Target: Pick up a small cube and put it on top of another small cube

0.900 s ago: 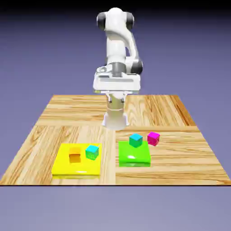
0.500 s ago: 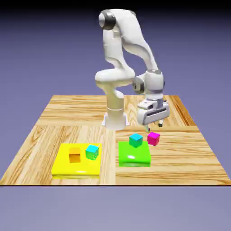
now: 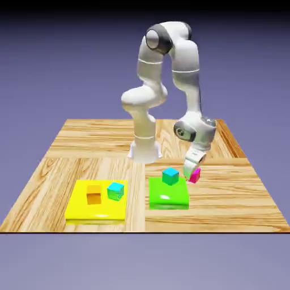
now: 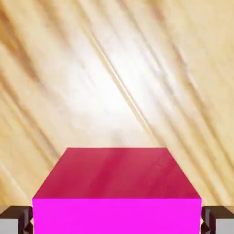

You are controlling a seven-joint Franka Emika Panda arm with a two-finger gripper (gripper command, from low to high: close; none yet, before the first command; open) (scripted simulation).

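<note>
Down low, tool (image 3: 191,173) astride magenta cube (image 3: 195,175).

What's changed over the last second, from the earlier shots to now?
The arm swung out from over its base toward the exterior view's right and came down; the tool now has its fingers either side of the pink cube. The pink cube, orange cube, both cyan cubes and the pads haven't moved.

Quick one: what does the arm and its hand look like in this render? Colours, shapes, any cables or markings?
The arm is glossy white with rounded, tube-like segments and dark grey round caps at the joints. The hand is a white block ending in two small dark grey fingertips. No cables, labels or markings show in either view.
</note>
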